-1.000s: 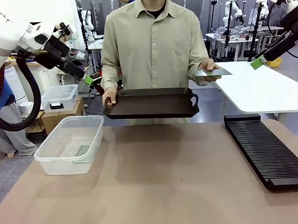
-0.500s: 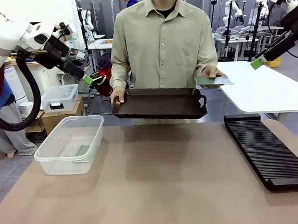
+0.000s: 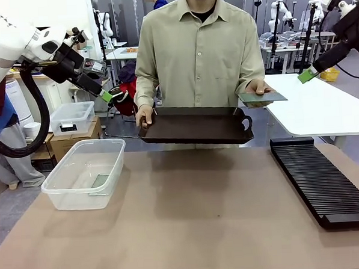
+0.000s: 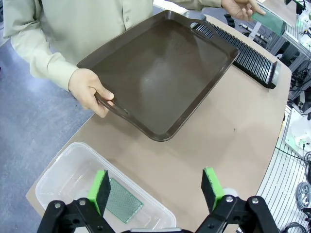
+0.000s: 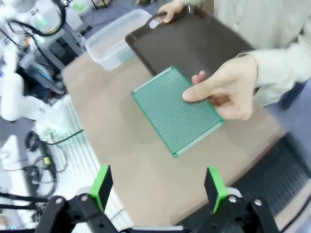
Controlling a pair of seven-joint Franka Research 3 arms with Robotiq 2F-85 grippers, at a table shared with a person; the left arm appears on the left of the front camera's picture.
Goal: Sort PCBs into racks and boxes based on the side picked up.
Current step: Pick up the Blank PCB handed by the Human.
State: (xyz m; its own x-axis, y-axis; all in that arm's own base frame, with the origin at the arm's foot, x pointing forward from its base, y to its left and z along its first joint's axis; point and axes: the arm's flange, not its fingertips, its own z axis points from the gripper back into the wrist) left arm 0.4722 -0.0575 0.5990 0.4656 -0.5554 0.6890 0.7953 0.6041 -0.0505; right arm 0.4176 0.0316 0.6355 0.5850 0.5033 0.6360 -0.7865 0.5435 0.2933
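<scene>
PCB one (image 3: 99, 181) lies in the tub (image 3: 61, 190), PCB two (image 3: 268, 97) rests flat on the person's hand (image 3: 256, 88) beside the bare tray (image 3: 194, 126), and the rack (image 3: 322, 181) has no board. Left wrist: left gripper (image 4: 155, 187) open and empty, hanging above the tub. Right wrist: right gripper (image 5: 158, 187) open and empty, facing PCB two, so about half done, one board left to take and sort.

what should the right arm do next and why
Probably ease the right end effector toward the free edge of the green PCB that the person's hand holds out. Its jaws stand open, apart from the board, and nothing is gripped yet; the other PCB already lies in the clear tub.
</scene>
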